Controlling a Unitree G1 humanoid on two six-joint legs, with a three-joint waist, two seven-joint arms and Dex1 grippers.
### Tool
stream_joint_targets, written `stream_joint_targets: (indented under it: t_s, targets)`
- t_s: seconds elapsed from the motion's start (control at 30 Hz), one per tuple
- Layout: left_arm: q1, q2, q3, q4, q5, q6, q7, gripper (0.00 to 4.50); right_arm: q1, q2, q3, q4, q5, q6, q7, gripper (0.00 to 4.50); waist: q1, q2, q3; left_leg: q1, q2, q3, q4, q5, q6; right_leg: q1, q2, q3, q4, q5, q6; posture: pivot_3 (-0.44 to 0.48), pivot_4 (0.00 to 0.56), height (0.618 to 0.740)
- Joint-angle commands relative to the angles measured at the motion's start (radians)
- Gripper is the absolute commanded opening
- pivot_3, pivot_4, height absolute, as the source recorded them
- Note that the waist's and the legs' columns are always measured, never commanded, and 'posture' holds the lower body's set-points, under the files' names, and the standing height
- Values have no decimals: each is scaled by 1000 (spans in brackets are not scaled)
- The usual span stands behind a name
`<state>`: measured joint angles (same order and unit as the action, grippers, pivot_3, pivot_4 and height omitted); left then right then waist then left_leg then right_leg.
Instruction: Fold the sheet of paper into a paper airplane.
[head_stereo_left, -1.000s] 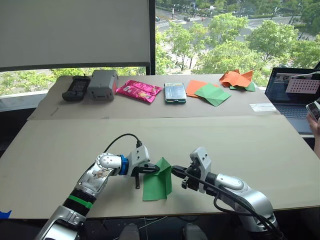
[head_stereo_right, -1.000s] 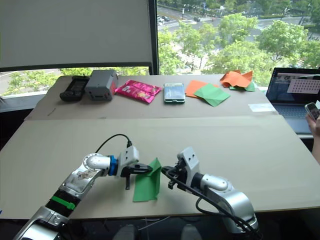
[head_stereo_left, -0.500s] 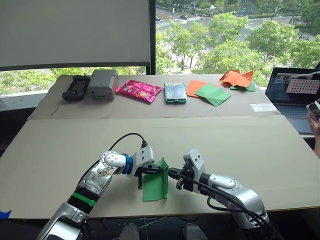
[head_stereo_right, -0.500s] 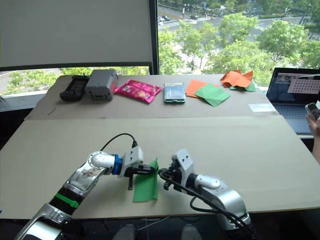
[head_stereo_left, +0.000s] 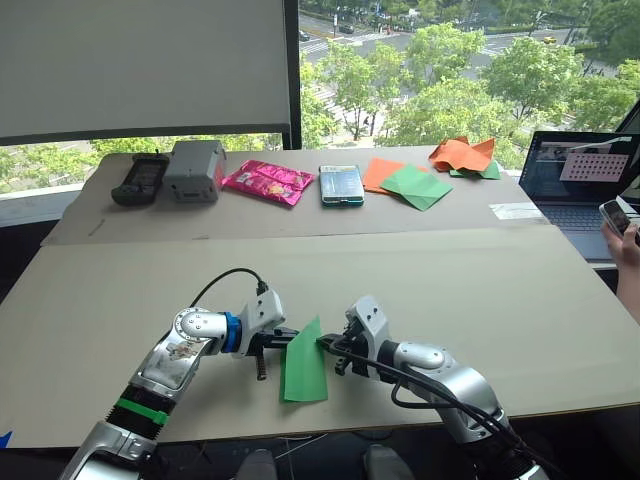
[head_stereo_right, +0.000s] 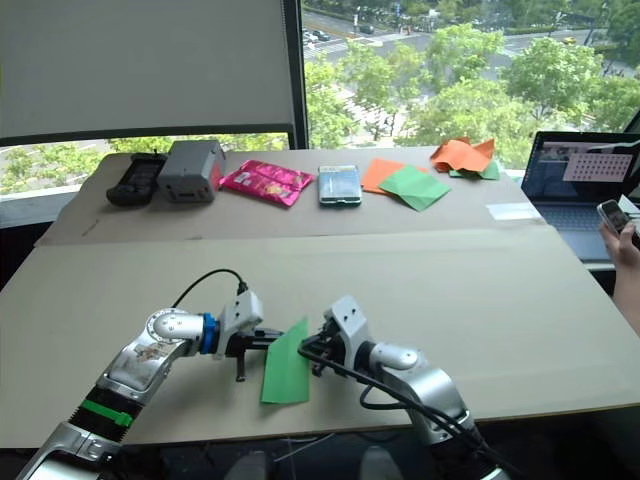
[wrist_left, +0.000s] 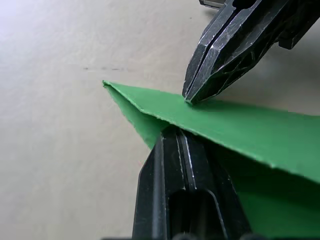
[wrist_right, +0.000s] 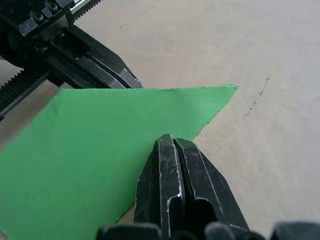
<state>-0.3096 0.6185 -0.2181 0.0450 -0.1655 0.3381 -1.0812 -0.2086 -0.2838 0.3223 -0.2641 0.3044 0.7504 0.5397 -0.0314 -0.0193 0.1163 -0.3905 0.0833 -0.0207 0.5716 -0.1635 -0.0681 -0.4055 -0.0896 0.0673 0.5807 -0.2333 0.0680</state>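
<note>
The sheet of paper (head_stereo_left: 303, 364) is bright green, folded and pointed at its far end, and lies near the table's front edge with its top edge lifted. My left gripper (head_stereo_left: 287, 340) is shut, its tips under that raised edge from the left. My right gripper (head_stereo_left: 322, 344) is shut, its tips against the outside of the same flap from the right, so the two sets of tips nearly meet. The left wrist view shows my own fingers (wrist_left: 175, 150) shut under the paper (wrist_left: 250, 130), with the right gripper's tips (wrist_left: 192, 97) just beyond. In the right wrist view my shut fingertips (wrist_right: 172, 150) are against the paper's outer face.
Along the far table stand a black device (head_stereo_left: 138, 178), a grey box (head_stereo_left: 195, 169), a pink packet (head_stereo_left: 266, 181), a flat clear-lidded case, orange and dull green sheets (head_stereo_left: 408, 182) and a crumpled paper heap (head_stereo_left: 461, 155). A laptop (head_stereo_left: 582, 180) and a person's hand (head_stereo_left: 622, 238) are at the right.
The camera has shifted slightly. My right gripper has moved left along the paper toward the left gripper, and the gap between the two has closed. The raised fold looks narrower.
</note>
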Motion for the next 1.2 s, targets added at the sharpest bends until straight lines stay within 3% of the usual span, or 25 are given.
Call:
stream_joint_targets:
  t_s: [0.03,0.2,0.37,0.5,0.9,1.2]
  targets:
    - [15,14,34,-40,-27,48,12,28,-13,5,19,-6,-14,-19,7,0,0,0,0,0,0,0,0,0,0,0,0,0,0,0,0,0,150,718]
    - [28,35,58,-81,-48,74,10,28,-21,7,30,0,-24,-22,15,0,1,-2,2,-1,0,0,0,0,0,0,0,0,0,0,0,0,150,718]
    - [-12,4,122,-169,-199,170,-25,28,-31,10,36,17,-34,-23,18,0,6,-3,4,-1,0,0,0,0,0,-1,0,0,0,0,0,0,150,718]
    - [-1,11,89,-189,-213,175,-48,28,-31,7,36,20,-41,-24,20,0,9,-2,4,-1,-1,0,0,0,0,-1,-1,0,-1,0,0,0,150,718]
    - [32,-10,-97,25,24,-62,-20,28,-36,17,19,-13,-38,-36,23,0,19,-1,3,-1,-1,0,1,0,0,0,-1,0,-1,0,0,0,150,718]
    - [36,-35,-116,63,52,-109,-9,28,-66,26,-47,-11,-57,-72,-8,0,21,1,2,-1,-1,0,1,0,0,1,-1,0,-1,0,0,0,150,718]
